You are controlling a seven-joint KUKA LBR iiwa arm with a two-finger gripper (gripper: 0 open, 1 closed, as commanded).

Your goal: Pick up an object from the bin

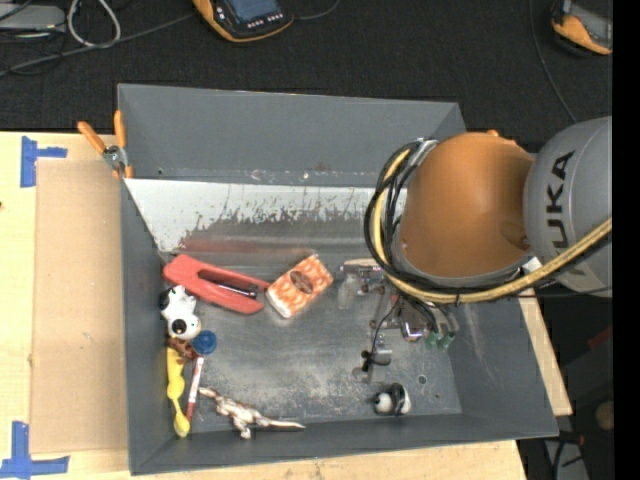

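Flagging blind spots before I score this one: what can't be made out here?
Camera view:
End effector: mostly hidden under the orange wrist cover.
Bin floor beneath the arm: covered by it.
Small black-and-white thing near the front wall: too small to identify.

You had a dark textured surface (400,48) across the top, loose cables (90,13) coiled at its left, an orange-and-black handheld unit (240,6) beside them, and another orange device (585,26) far right.

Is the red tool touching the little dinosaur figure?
No, the red tool lies well apart from the dinosaur figure, which sits much lower in the view.
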